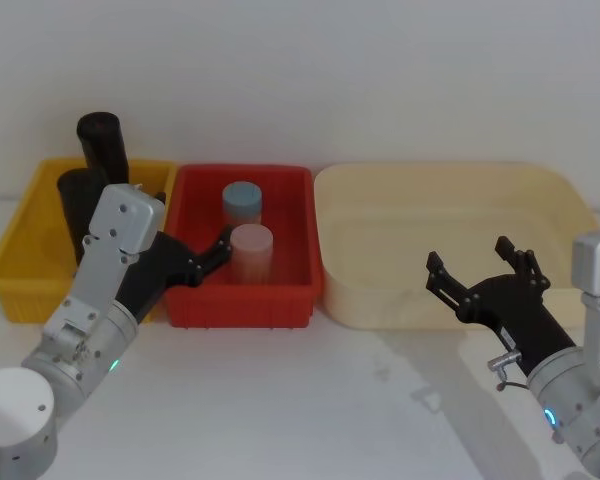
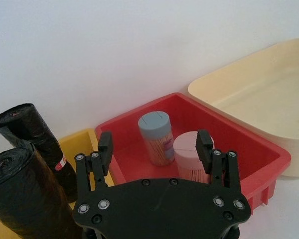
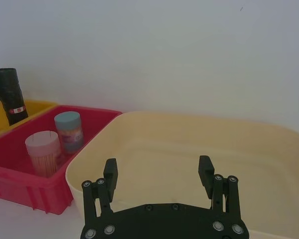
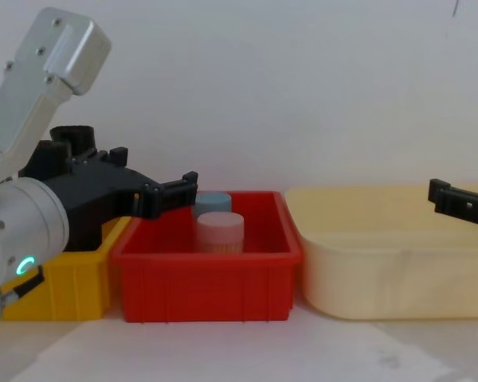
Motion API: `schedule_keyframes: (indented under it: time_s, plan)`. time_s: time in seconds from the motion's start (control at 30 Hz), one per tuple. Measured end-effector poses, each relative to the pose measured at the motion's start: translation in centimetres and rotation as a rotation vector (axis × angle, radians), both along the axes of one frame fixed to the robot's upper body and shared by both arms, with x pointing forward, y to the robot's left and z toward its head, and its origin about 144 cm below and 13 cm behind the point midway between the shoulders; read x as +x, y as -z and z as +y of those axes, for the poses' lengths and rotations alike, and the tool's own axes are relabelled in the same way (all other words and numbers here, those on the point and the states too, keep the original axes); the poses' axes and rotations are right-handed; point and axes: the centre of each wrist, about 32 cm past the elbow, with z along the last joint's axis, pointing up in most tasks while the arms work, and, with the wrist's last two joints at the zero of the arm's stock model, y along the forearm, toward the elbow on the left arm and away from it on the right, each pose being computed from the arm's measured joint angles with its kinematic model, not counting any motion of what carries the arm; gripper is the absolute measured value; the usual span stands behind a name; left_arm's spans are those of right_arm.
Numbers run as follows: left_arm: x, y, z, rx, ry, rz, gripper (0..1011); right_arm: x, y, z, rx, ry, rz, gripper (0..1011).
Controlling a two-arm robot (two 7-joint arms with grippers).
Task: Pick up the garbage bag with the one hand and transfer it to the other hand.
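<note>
My left gripper hangs over the wall between the yellow bin and the red bin. Its jaws are spread wide and hold nothing. One fingertip sits just left of the pink jar. The garbage bag stands upright in the yellow bin, just left of my spread jaws and clear of them. The red-marked roll stands beside it on the far side. My right gripper hovers at the near wall of the cream tub, jaws equally wide and empty.
</note>
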Motion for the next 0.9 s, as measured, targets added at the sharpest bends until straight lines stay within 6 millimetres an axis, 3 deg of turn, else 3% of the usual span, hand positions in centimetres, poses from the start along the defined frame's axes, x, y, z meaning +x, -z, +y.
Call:
schedule_keyframes:
  time_s: [0.9]
  plan:
    - [0.00,0.00,0.00,0.000,0.000,0.000,1001,0.00,0.00,0.00,0.000,0.000,0.000,1000]
